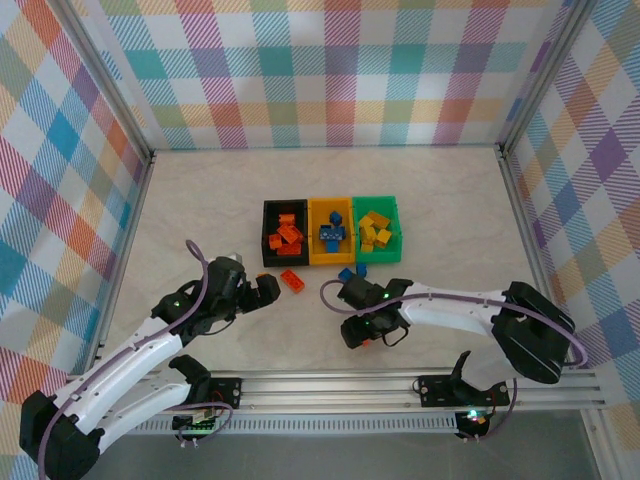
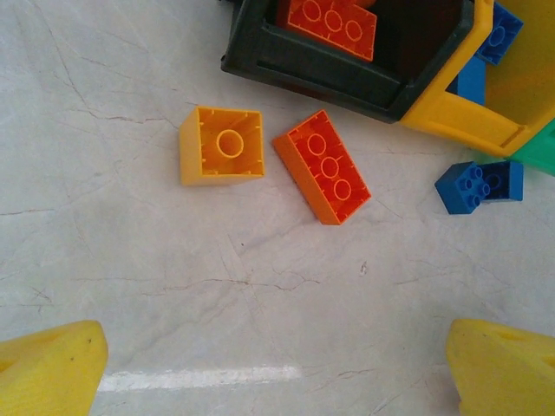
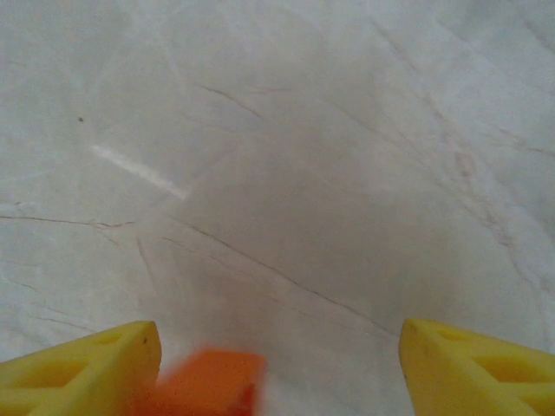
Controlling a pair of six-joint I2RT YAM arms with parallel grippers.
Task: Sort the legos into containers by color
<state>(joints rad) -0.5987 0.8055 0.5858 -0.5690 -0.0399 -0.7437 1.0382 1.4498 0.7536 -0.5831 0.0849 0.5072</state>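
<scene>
Top view: a black bin (image 1: 285,232), yellow bin (image 1: 331,232) and green bin (image 1: 377,228) are being shown side by side, containing orange, blue and yellow bricks respectively.

Left wrist view: the left gripper (image 2: 277,368) is being held wide apart near a loose yellow brick (image 2: 222,145), orange brick (image 2: 323,166) and blue brick (image 2: 479,185), all just beside the bins.

Right wrist view: the right gripper (image 3: 277,364) is being held apart over the table (image 3: 286,173), with a blurred orange piece (image 3: 208,381) being seen beside one finger.
</scene>
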